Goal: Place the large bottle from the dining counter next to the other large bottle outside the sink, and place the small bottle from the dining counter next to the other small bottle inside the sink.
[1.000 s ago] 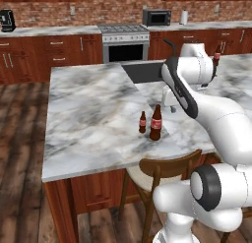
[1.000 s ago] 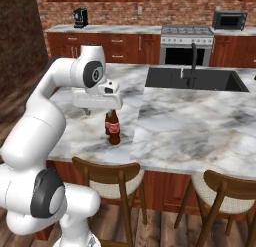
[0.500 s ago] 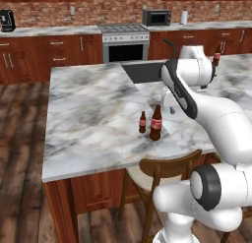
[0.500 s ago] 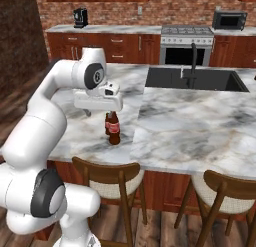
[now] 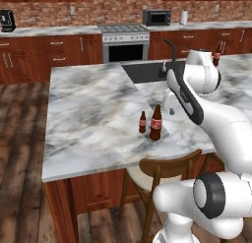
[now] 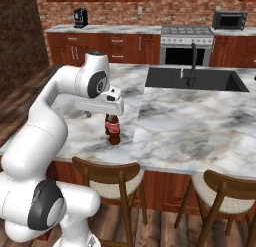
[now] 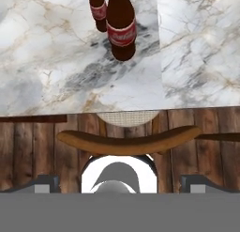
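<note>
Holding the two-finger gripper [image 6: 111, 112] spread and empty above the grey-white veined marble dining counter [image 5: 93, 119] | tall dark cola glass bottle [image 5: 156, 123] just beside small dark brown red-label glass bottle [image 5: 142, 122] | I judge both stiff, slippery, fragile, fairly heavy | take the body below the neck.

marble dining counter [image 5: 88, 114], lg bottle [image 5: 156, 123] beside sm bottle [image 5: 142, 122]
</note>
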{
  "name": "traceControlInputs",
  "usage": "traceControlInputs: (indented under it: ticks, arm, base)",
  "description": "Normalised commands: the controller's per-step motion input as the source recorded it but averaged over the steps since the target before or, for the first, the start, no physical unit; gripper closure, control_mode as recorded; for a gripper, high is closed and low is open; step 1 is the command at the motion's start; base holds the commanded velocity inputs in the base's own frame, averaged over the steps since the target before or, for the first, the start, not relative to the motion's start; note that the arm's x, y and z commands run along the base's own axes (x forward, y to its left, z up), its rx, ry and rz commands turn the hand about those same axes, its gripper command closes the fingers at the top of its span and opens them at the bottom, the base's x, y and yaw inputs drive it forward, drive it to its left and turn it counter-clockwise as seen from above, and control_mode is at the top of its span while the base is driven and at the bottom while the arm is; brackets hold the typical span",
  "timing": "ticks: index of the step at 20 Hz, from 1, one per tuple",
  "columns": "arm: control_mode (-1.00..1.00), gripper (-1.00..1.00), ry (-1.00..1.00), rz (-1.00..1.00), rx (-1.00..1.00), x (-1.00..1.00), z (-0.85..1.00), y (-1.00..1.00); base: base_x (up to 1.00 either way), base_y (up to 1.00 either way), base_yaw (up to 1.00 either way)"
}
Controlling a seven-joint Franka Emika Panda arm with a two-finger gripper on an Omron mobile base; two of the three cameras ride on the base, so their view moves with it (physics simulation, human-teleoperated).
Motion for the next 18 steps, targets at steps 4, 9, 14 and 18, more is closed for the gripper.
traceControlInputs:
  ticks: [4,9,14,18]
  arm:
    - [-1.00,-1.00,-0.03,0.00,0.00,0.00,0.04,0.00]
    - [-1.00,-1.00,-0.06,0.00,0.00,0.01,0.00,0.03]
    - [-1.00,-1.00,-0.01,0.00,0.00,0.22,0.04,0.00]
    - [-1.00,-1.00,0.00,0.00,-0.06,0.43,0.02,0.01]
  base:
    - [0.00,0.00,0.00]
    - [0.00,0.00,0.00]
    - [0.00,0.00,0.00]
    - [0.00,0.00,0.00]
